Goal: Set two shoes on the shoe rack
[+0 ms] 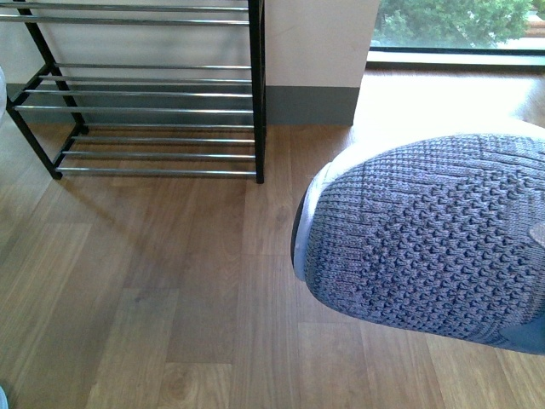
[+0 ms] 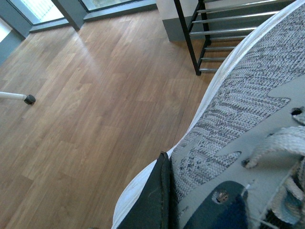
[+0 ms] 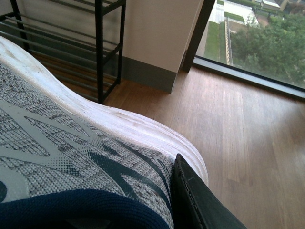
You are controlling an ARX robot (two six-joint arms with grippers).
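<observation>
Grips the right-hand shoe (image 1: 426,239) with the right gripper (image 3: 193,200): one black finger clenched flat against the knit side, just beside the white sole, the second finger hidden behind the shoe. Holds that shoe off the wood floor (image 1: 170,281), tipped onto its side, knit side uppermost, rounded toe turned to the robot's left, well apart from the shoe rack (image 1: 153,119).

Grips the left-hand shoe (image 2: 248,105) with the left gripper (image 2: 159,200) in the same way: one dark finger pressed to the grey knit beside the white sole edge, laces and navy lining close to the lens, the other finger out of sight. Carries this shoe above the floor too, fore part stretching toward the rack's black corner post without touching it.

Faces the rack at the far edge of the floor, against the wall (image 1: 315,43) with its grey skirting (image 1: 311,106), near the window (image 1: 460,25).

Shows, in the left wrist view, a white leg with a black foot (image 2: 28,99) resting on the floor, well away from shoe and rack.
</observation>
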